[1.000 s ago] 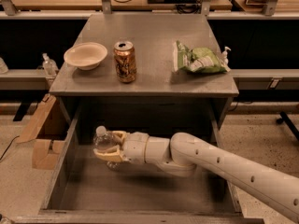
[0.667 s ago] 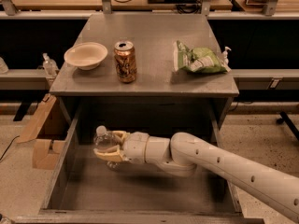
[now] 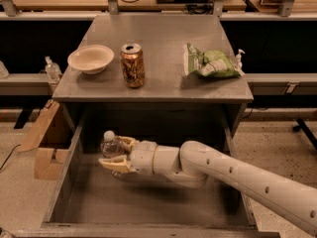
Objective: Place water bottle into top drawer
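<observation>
The water bottle (image 3: pixel 111 144), clear with a white cap, is inside the open top drawer (image 3: pixel 69 182), over its left part. My gripper (image 3: pixel 115 153) reaches in from the right on a white arm and is opening around the bottle, its tan fingers (image 3: pixel 113 165) on either side. The bottle leans with its cap pointing up and left. Whether it touches the drawer's grey bottom I cannot tell.
On the grey table (image 3: pixel 158 86) above the drawer stand a cream bowl (image 3: pixel 90 58), a gold can (image 3: pixel 132 65) and a green chip bag (image 3: pixel 210 63). A pump dispenser bottle (image 3: pixel 51 69) stands on a ledge at the left. Cardboard (image 3: pixel 42 143) lies left of the drawer.
</observation>
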Controlling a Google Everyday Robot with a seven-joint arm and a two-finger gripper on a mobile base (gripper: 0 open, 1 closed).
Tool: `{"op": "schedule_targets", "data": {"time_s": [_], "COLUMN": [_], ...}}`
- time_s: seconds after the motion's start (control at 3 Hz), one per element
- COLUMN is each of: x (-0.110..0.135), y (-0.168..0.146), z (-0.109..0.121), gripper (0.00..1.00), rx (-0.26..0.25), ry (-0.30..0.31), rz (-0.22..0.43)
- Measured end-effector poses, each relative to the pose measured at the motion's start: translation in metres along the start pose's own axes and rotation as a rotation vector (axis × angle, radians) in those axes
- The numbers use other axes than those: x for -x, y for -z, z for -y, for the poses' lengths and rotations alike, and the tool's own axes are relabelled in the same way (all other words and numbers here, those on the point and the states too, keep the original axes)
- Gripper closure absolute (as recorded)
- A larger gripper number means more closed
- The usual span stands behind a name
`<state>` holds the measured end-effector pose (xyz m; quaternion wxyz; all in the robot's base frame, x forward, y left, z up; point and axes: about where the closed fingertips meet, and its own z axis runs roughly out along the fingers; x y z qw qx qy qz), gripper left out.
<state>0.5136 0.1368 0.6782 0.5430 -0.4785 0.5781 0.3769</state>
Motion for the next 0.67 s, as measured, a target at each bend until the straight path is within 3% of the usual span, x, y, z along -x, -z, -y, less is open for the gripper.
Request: {"op": "schedule_targets", "data": {"time_s": [0.33, 0.67], "x": [0.0006, 0.0007], "y": [-0.0011, -0.0013], "z": [-0.0009, -0.0011], "gripper": [0.00, 0.00], "rx": [0.003, 0.003], "ry": [0.001, 0.001], "rz": [0.001, 0.001]}}
